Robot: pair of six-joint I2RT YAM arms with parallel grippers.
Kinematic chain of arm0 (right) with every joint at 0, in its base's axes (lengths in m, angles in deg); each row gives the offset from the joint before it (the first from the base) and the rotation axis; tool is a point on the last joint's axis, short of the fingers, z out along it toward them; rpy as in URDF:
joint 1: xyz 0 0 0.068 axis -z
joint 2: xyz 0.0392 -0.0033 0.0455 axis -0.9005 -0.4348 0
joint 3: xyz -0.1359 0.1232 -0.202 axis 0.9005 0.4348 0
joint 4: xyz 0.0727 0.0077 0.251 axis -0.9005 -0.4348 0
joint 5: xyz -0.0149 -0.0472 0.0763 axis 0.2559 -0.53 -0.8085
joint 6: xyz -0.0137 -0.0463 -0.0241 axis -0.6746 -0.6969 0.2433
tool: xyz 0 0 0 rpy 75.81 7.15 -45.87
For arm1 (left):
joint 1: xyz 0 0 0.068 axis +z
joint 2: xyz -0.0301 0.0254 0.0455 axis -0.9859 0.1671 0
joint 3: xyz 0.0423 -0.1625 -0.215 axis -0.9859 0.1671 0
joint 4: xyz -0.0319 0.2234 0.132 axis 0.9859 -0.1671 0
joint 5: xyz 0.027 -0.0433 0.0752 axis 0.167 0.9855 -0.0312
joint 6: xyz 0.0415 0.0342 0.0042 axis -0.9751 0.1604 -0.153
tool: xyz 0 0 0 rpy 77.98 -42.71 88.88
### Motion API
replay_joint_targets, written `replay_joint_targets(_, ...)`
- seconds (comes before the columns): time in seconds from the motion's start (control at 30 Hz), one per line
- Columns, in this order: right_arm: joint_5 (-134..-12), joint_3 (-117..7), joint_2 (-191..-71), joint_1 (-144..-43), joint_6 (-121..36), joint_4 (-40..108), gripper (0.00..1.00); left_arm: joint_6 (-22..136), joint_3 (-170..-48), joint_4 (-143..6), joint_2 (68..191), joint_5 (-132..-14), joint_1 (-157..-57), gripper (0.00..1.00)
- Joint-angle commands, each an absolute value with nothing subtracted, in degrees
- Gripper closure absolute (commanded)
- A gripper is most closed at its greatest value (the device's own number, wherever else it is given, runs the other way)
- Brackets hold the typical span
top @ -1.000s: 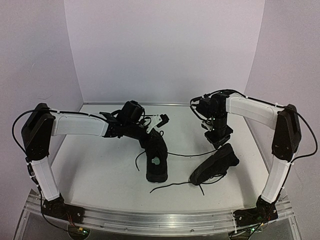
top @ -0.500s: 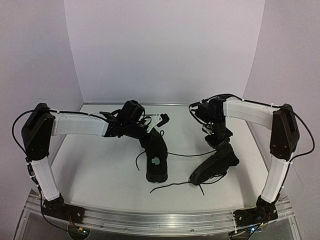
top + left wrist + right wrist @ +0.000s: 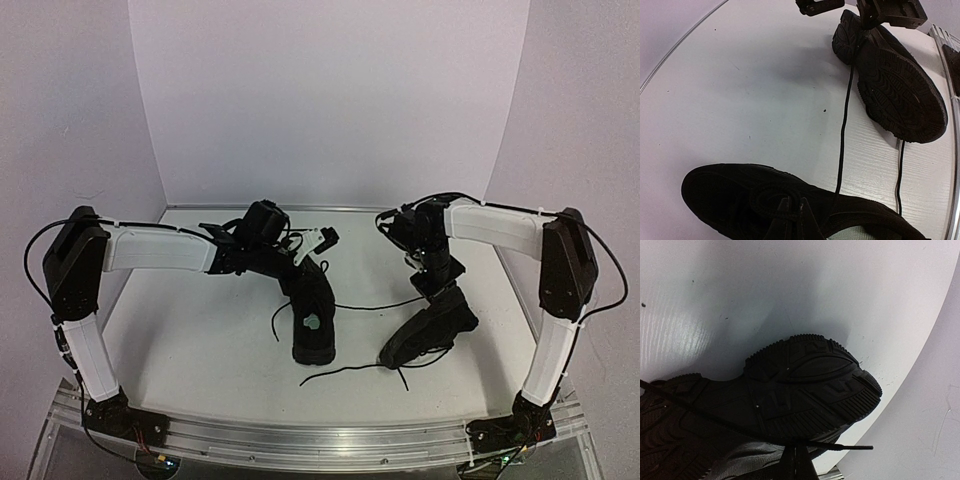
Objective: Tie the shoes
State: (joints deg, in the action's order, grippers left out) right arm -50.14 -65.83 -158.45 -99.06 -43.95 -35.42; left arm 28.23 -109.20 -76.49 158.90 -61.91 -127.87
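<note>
The shoes are two black sneakers on the white table. One stands upright (image 3: 312,318), its pale insole label showing. My left gripper (image 3: 298,276) is shut on a lace loop over this shoe's tongue (image 3: 765,200). The other shoe (image 3: 432,328) lies on its side, with its ribbed sole (image 3: 805,385) facing the wrist cameras. My right gripper (image 3: 432,284) hangs just above that shoe's heel, shut on a thin black lace (image 3: 850,446) near its tip. That lace (image 3: 842,130) runs from the upright shoe across the table to the right gripper.
Loose lace ends (image 3: 340,372) trail over the table in front of both shoes. A shorter end (image 3: 278,322) lies left of the upright shoe. The metal rail (image 3: 320,440) marks the near edge. Pale walls close in the back and both sides.
My right gripper came down and left toward the tipped shoe's heel and shut on the lace, which now lifts off the table toward it. The left arm and both shoes stayed put.
</note>
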Motion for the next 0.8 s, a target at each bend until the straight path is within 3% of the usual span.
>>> replay_joint_targets(0.0, -49.9, -69.2, -157.1, -99.3, -43.1, -36.7, 1.00, 27.8, -111.9, -75.6, 159.0, -61.4, -127.9, 1.00)
replay_joint_targets(0.47, -61.6, -81.8, -158.2, -99.7, -42.2, -32.0, 1.00, 26.7, -109.2, -73.3, 157.1, -60.9, -127.9, 1.00)
replay_joint_targets(0.6, -68.4, -92.8, -162.9, -99.6, -41.3, -27.9, 1.00, 24.8, -107.4, -72.1, 155.4, -61.3, -127.9, 1.00)
replay_joint_targets(0.77, -79.6, -116.2, -173.9, -99.6, -38.8, -26.1, 1.00, 22.2, -104.9, -71.2, 153.0, -62.4, -128.1, 1.00)
